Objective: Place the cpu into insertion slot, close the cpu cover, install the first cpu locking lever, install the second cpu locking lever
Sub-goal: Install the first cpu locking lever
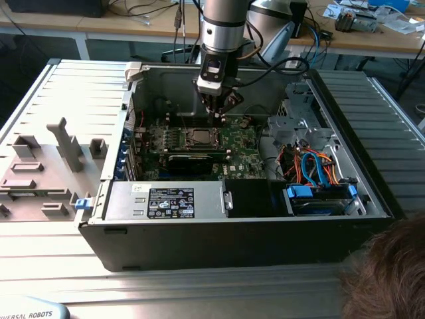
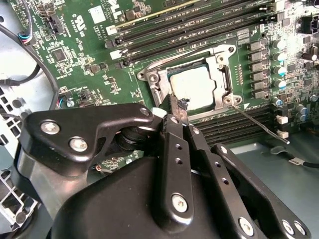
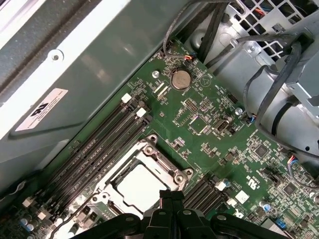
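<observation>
The cpu [image 2: 192, 87] lies flat in its socket on the green motherboard, its silvery top showing through the window of the cpu cover [image 2: 152, 79], which is folded down over it. In the first wrist view the cpu [image 3: 137, 188] and the cpu cover [image 3: 154, 152] sit just beyond my fingertips. A thin wire locking lever [image 2: 259, 122] sticks out sideways from one socket corner, unlatched. My gripper [image 2: 177, 105] hovers at the socket's edge, fingers together with nothing between them. From outside, the gripper [image 1: 216, 114] hangs inside the open case, just above the socket [image 1: 198, 137].
Memory slots [image 2: 189, 25] run beside the socket. A black graphics card [image 1: 192, 161] and a grey power supply box [image 1: 169, 201] lie nearer the camera. Blue drive cage and cables [image 1: 319, 193] fill the exterior view's right. A person's hair [image 1: 392, 266] shows at the corner.
</observation>
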Action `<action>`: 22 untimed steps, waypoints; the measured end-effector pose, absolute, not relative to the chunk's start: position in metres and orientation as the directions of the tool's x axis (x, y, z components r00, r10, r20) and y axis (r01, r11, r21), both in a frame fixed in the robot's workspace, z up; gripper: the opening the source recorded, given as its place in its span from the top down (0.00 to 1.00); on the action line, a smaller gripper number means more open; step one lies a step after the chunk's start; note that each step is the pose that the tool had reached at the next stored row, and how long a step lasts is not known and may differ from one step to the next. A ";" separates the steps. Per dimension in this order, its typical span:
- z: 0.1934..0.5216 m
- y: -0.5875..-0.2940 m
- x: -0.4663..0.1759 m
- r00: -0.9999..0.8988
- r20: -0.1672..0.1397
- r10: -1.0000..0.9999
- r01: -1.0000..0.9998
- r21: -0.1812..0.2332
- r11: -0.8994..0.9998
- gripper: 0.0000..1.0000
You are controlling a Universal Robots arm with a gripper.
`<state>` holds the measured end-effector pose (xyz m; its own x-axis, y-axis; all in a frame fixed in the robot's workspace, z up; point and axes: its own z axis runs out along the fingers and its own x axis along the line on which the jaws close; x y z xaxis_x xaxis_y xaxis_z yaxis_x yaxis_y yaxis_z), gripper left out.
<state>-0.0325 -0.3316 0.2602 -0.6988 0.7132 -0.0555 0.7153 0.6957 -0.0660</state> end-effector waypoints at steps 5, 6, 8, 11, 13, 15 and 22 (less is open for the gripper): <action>0.260 -0.332 -0.033 -0.711 -0.056 0.701 0.703 -0.066 0.708 0.89; 0.260 -0.332 -0.033 -0.713 -0.056 0.699 0.701 -0.066 0.710 0.89; 0.260 -0.332 -0.033 -0.717 -0.056 0.695 0.697 -0.066 0.714 0.89; 0.260 -0.332 -0.033 -0.722 -0.056 0.690 0.692 -0.066 0.719 0.89; 0.260 -0.332 -0.033 -0.727 -0.056 0.684 0.686 -0.066 0.724 0.89; 0.260 -0.332 -0.033 -0.730 -0.056 0.681 0.683 -0.066 0.727 0.89; 0.260 -0.332 -0.033 -0.755 -0.056 0.653 0.656 -0.066 0.752 0.89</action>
